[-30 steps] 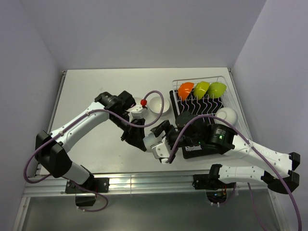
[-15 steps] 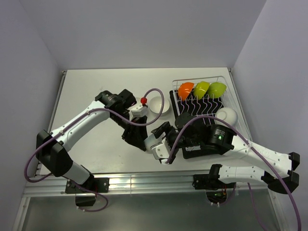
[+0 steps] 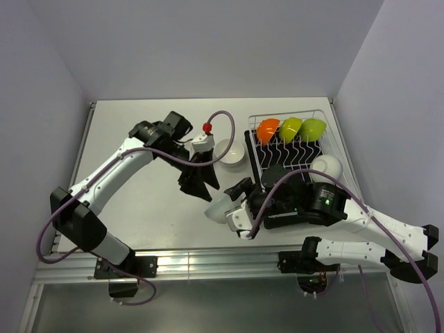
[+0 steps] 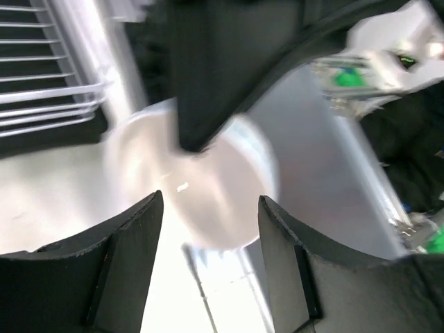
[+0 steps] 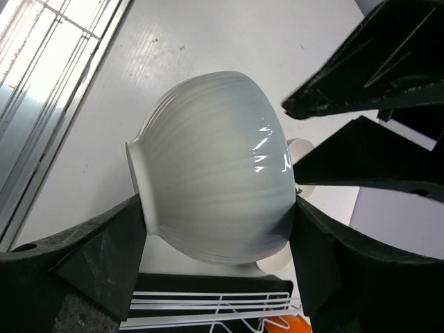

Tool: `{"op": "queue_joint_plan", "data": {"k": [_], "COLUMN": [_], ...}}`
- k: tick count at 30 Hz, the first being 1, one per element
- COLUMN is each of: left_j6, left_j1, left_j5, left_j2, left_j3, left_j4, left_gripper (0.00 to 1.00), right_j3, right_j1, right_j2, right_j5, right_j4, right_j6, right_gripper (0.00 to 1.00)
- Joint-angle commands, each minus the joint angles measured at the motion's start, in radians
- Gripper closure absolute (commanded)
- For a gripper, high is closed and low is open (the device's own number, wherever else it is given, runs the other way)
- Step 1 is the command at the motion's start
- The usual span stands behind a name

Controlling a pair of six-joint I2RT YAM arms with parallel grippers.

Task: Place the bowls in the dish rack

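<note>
From above, the right claw (image 3: 225, 208) clamped a white bowl (image 3: 216, 210) near the surface's (image 3: 139, 125) front edge, left of the rack (image 3: 326, 132). The left claw (image 3: 201, 189) hovered just beside it.

Left wrist, blurry: claw (image 4: 208, 208) wide, gripping nothing, bowl (image 4: 222, 187) beyond its tips.

Right wrist: bowl (image 5: 208, 159) squeezed between both fingers (image 5: 104, 257).

Best plan, I reckoned: left pulls clear first, then the right stands the bowl on edge between unfilled prongs.

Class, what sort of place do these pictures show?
Probably a robot test cell, not a kitchen: plain grey walls box in a white tabletop, two white robot arms, one white wire dish rack.
</note>
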Motion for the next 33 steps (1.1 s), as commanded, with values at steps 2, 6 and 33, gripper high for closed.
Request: {"op": "queue_joint_plan", "data": {"k": [2,6,33], "left_j6": [-0.189,-0.368,-0.824], "left_j1": [0.068,0.129,0.227], "left_j5": [-0.125,-0.202,-0.889], "left_j2": [-0.085,-0.112,-0.253], "left_j3": [0.016,-0.007,-0.027], "left_j4": [0.216,0.363,0.694], "left_gripper": [0.38,0.37,0.01], "right_j3": [-0.008,0.026,0.289], "right_j1": [0.005,-0.024,-1.254], "right_j2": [-0.06,-0.049,0.259], "right_j5": [0.031,0.06,-0.179], "right_j4": [0.057,0.039,-0.288], "right_j6": [0.067,0.218,0.643], "right_gripper": [1.0,1.0,1.0]}}
